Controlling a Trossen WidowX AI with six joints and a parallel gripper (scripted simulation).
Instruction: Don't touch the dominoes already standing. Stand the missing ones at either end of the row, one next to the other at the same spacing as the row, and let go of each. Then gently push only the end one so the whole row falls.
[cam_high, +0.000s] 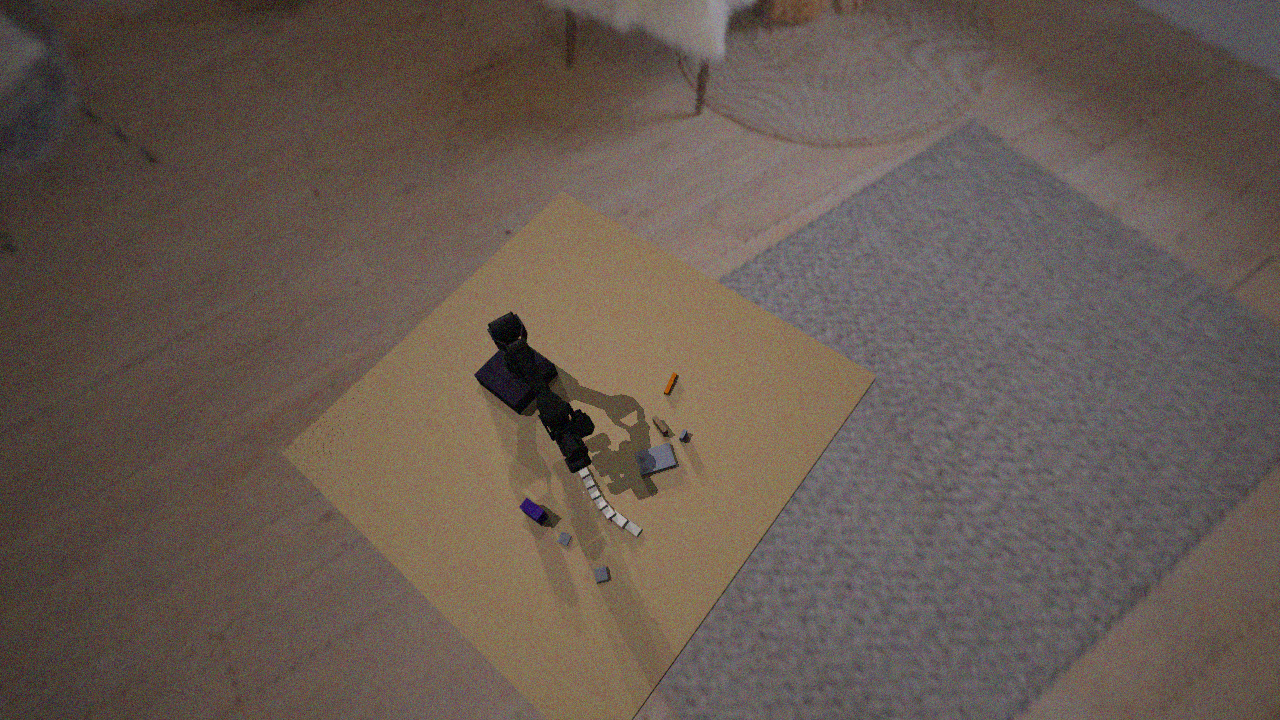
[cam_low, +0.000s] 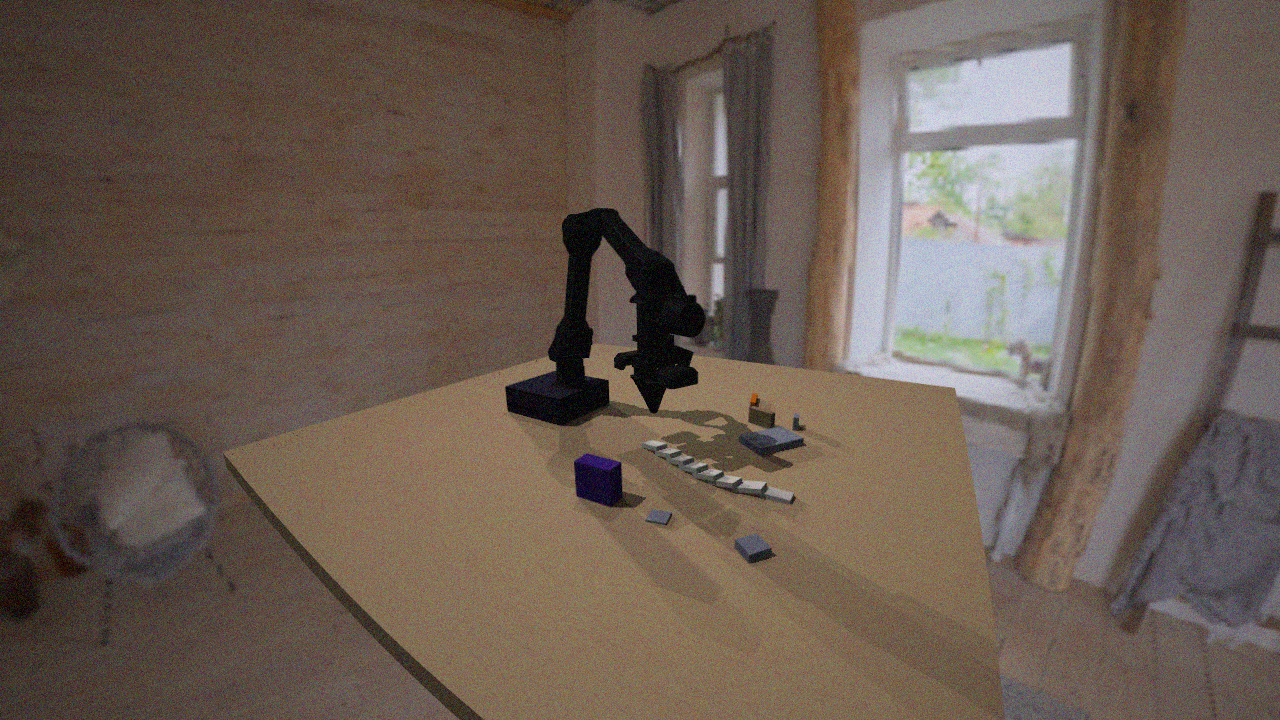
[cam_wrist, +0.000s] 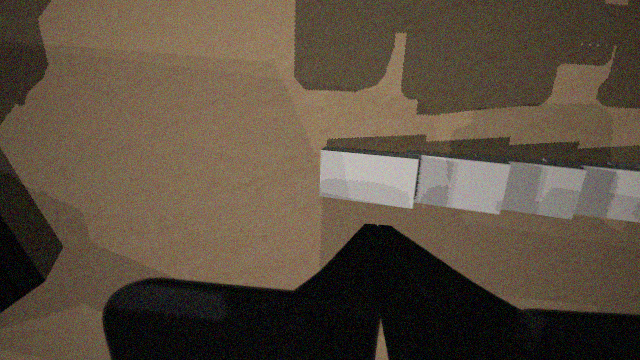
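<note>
The white dominoes (cam_high: 607, 511) (cam_low: 728, 481) (cam_wrist: 462, 185) lie toppled in one curved, overlapping line, and none that I see stands upright. The end domino nearest the arm's base (cam_high: 584, 471) (cam_low: 654, 445) (cam_wrist: 369, 178) lies down with the others. The far end domino (cam_high: 633, 529) (cam_low: 779, 495) lies flat too. My gripper (cam_low: 654, 410) (cam_wrist: 375, 237) is shut and empty, pointing down, raised above the table near the base-side end of the line. In the top view its fingertips are hidden under the arm.
A purple block (cam_high: 534, 510) (cam_low: 597, 479), a thin grey tile (cam_high: 563, 539) (cam_low: 658, 517) and a grey block (cam_high: 601, 574) (cam_low: 752, 547) are on one side of the line. A blue-grey slab (cam_high: 660, 459) (cam_low: 778, 439), brown block (cam_high: 660, 426) (cam_low: 761, 416) and orange piece (cam_high: 671, 383) are on the other.
</note>
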